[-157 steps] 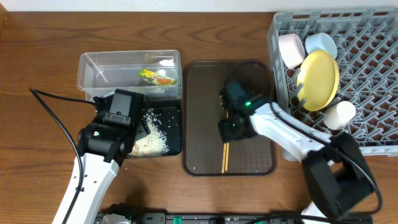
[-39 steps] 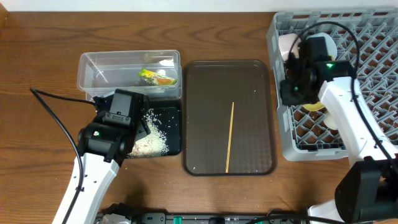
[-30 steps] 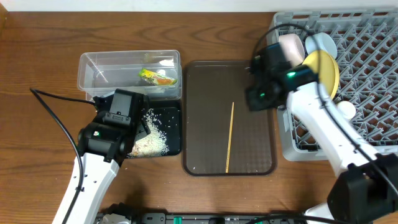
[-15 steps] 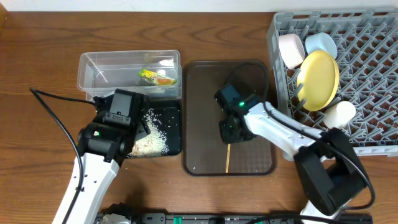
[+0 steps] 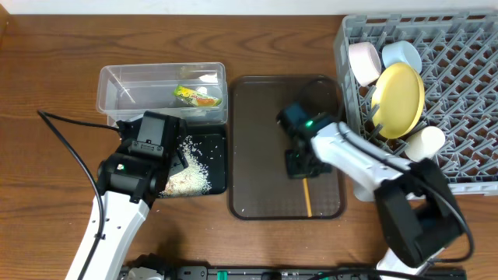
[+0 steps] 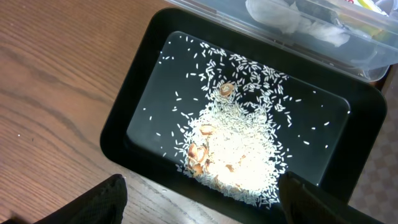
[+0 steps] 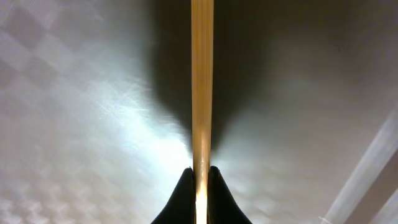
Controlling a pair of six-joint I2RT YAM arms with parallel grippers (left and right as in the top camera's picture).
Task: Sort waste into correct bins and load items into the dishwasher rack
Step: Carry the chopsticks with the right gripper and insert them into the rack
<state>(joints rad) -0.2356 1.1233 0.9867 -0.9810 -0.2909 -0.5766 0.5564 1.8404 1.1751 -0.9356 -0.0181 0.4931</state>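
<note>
Item: one chopstick (image 5: 308, 198), low on the brown tray (image 5: 249, 155). Right gripper (image 5: 300, 165) is pinched shut on it. Handling advice: lift slowly and keep the stick level, since a thin stick can pivot, then carry it to the grey rack (image 5: 467, 117).

Tan chopstick (image 7: 201, 93), checker-textured brown tray (image 5: 257, 132), white rice (image 6: 239, 155), black tray (image 6: 119, 127), grey rack (image 5: 467, 101), yellow plate (image 5: 398, 89).

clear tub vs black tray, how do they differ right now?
The clear tub is see-through with taller walls; the black tray is opaque and shallow. The tub holds the crumpled green-yellow wrapper; the tray holds a pile of loose rice. Both are rectangular with rounded corners and sit next to each other, left of the brown tray.
</note>
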